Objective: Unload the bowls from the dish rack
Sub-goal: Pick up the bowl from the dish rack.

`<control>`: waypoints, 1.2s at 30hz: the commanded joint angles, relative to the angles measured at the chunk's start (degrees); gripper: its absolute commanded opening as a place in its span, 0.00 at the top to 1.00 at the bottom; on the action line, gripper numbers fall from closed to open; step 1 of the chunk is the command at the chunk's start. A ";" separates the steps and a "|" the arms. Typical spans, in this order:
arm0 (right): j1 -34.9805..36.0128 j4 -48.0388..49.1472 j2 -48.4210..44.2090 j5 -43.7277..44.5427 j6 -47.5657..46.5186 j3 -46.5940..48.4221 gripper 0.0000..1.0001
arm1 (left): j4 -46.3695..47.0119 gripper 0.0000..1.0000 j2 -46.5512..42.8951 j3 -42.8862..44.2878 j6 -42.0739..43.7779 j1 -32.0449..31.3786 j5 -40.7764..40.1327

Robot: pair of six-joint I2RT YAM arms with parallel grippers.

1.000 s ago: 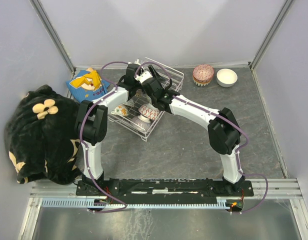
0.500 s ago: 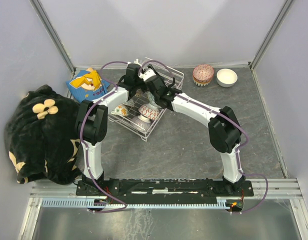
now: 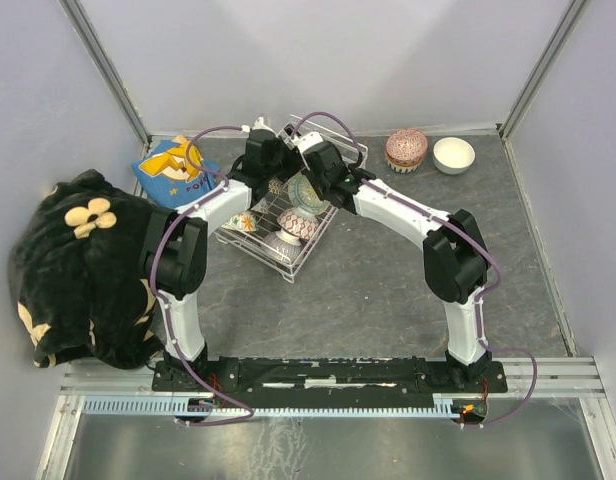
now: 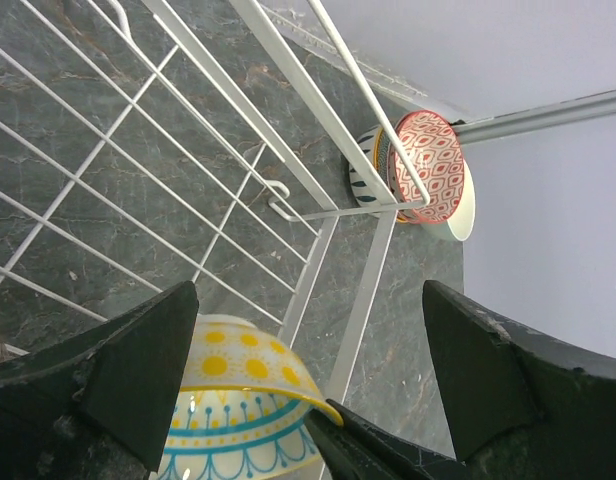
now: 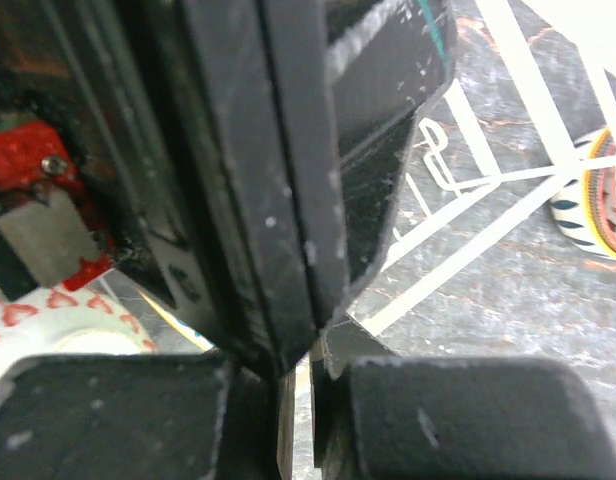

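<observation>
The white wire dish rack (image 3: 318,243) stands at the table's middle back. My right gripper (image 3: 312,180) is shut on the rim of a yellow-and-teal bowl (image 3: 305,196), holding it tilted above the rack. In the left wrist view that bowl (image 4: 238,410) hangs over the rack wires (image 4: 318,260) with a black finger (image 4: 388,455) clamped under its rim. My left gripper (image 4: 308,290) is wide open just behind it, holding nothing. Other bowls lie in the rack, among them a red-patterned one (image 3: 296,229) and a yellow one (image 3: 242,222). The right wrist view is mostly filled by the shut gripper (image 5: 303,350).
Stacked patterned bowls (image 3: 406,148) and a white bowl (image 3: 454,155) stand at the back right, also visible as a stack (image 4: 420,168) beyond the rack. A black flowered plush (image 3: 83,270) and a blue cushion (image 3: 173,170) lie at the left. Grey walls enclose the table.
My right gripper has closed on the yellow-and-teal bowl's rim and holds it, tilted, above the rack. The left arm has shifted slightly and stays open.
</observation>
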 commanded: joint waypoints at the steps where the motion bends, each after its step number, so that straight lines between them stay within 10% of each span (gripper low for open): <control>1: -6.14 0.75 -0.33 -3.02 7.01 -1.14 0.99 | 4.56 0.01 -7.56 -1.07 -2.52 -1.06 3.91; 36: -12.49 4.55 -1.12 -7.94 12.28 0.91 0.99 | 9.77 0.01 -17.52 -7.66 -1.21 -0.81 -4.95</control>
